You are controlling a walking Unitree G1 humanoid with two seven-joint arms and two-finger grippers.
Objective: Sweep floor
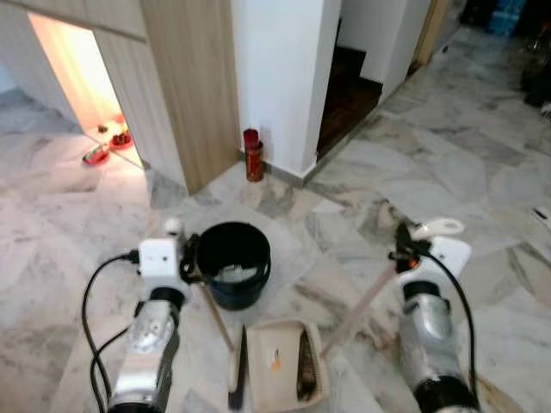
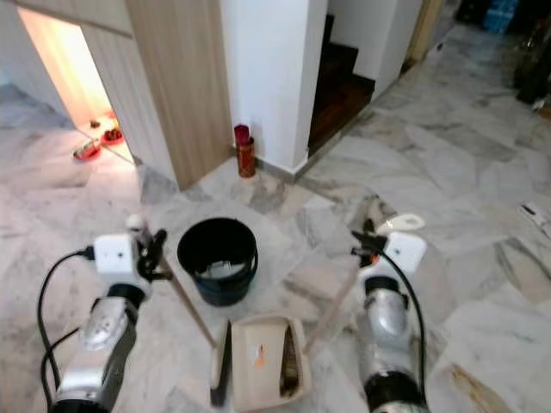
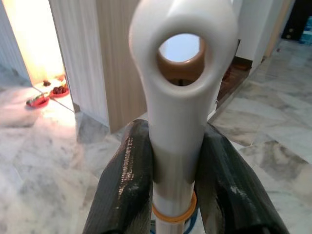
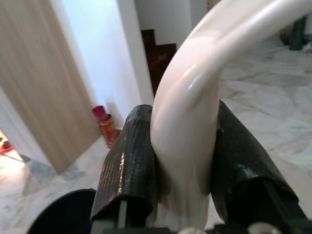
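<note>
My left gripper is shut on the white top of a broom handle, black fingers pressing either side. Its thin stick slants down to a dark brush head on the marble floor. My right gripper is shut on the cream handle of a dustpan, which lies on the floor between my arms, right of the brush. An orange scrap and a dark strip lie in the pan. A black bucket stands just beyond the dustpan, with something pale in its bottom.
A red canister stands at the foot of the white wall, beside a wooden panel. Dark stairs rise behind the wall. Red bowls sit in a lit alcove at far left. Marble floor spreads to the right.
</note>
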